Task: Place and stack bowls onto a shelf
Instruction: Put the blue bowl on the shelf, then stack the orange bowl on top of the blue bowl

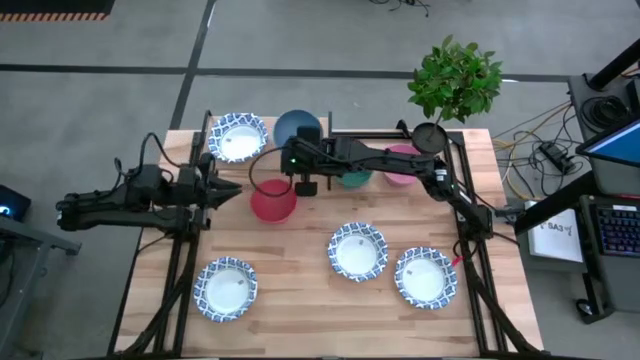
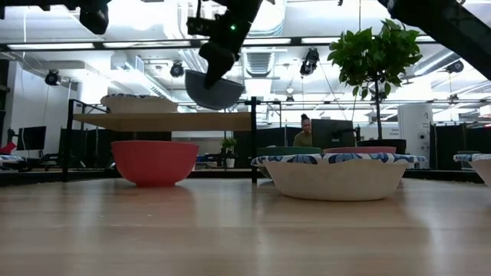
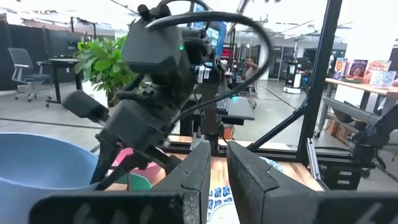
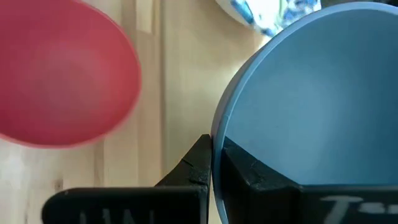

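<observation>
While the left gripper (image 1: 232, 190) waits at the table's left edge, fingers nearly together w/ a slim gap, holding nothing, the right gripper (image 1: 300, 160) is pinched on the rim of the blue bowl (image 1: 296, 127), one finger inside, one outside. Low view: bowl hangs in the air above the shelf (image 2: 165, 120). L to R: patterned bowl (image 1: 238, 137) on shelf; another (image 1: 225, 289) at front left of table; red bowl (image 1: 273, 200) on table just by shelf; green bowl (image 1: 355, 180) and pink bowl (image 1: 402, 166) partly under right arm; two more patterned bowls (image 1: 357, 250), (image 1: 426, 277) front right.
</observation>
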{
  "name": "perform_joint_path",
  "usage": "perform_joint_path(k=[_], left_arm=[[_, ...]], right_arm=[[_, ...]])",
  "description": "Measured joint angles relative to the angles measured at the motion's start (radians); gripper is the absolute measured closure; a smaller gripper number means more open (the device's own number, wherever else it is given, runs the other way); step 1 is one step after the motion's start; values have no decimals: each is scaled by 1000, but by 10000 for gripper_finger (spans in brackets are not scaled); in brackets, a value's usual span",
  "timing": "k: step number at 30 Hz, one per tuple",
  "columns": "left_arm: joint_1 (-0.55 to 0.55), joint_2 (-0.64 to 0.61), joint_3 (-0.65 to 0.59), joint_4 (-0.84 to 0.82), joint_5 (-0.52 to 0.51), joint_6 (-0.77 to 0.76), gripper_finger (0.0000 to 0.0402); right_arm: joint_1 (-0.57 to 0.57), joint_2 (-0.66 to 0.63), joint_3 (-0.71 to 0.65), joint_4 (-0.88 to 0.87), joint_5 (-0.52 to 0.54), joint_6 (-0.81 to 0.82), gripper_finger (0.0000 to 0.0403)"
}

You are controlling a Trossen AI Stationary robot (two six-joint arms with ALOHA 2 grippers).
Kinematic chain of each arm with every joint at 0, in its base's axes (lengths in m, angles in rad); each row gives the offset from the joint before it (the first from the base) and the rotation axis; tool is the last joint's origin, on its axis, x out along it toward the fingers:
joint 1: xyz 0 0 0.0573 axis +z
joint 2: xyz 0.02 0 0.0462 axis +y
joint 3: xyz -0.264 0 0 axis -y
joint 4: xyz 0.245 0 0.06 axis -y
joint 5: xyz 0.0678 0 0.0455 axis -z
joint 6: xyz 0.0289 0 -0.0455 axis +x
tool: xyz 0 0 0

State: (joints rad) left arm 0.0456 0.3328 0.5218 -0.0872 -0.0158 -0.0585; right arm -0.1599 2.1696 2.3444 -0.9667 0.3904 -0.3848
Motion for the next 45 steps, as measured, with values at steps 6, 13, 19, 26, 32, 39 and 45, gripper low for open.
perform_joint_path(k=[6, 13, 19, 26, 32, 39, 45], left_arm=[[0, -18, -7, 0, 0, 3, 365], [0, -21, -7, 1, 0, 11, 365], [0, -21, -7, 1, 0, 20, 365], [0, -21, -7, 2, 0, 20, 365], [0, -21, -7, 2, 0, 20, 365], [0, -19, -7, 2, 0, 17, 365], [0, -4, -7, 5, 0, -6, 365]], right_arm=[[-18, 0, 0, -2, -9, 18, 392], [-22, 0, 0, -2, -76, 22, 392], [-24, 0, 0, -2, -76, 46, 382], [-25, 0, 0, 3, -75, 72, 320], [-24, -2, 0, 6, -66, 74, 279], [-17, -26, 8, -2, -48, 101, 260], [2, -92, 9, -69, -66, 172, 259]])
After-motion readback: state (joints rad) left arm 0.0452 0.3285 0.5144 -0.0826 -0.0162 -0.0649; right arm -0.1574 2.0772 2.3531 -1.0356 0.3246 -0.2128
